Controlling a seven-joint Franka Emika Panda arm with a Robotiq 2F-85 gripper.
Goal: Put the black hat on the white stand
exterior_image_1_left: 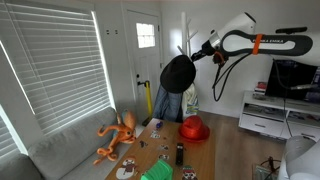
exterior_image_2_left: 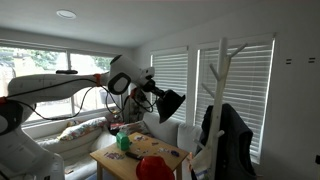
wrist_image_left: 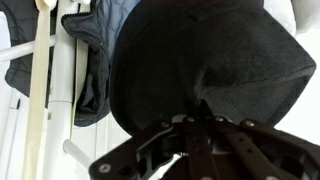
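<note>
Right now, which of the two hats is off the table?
The black hat, pinched in mid-air by the gripper; the red hat rests on the table.

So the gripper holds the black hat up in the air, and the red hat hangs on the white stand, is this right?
Not fully. The red hat does not hang on the white stand; it lies on the wooden table, as an exterior view shows. The gripper does hold the black hat up in the air.
</note>
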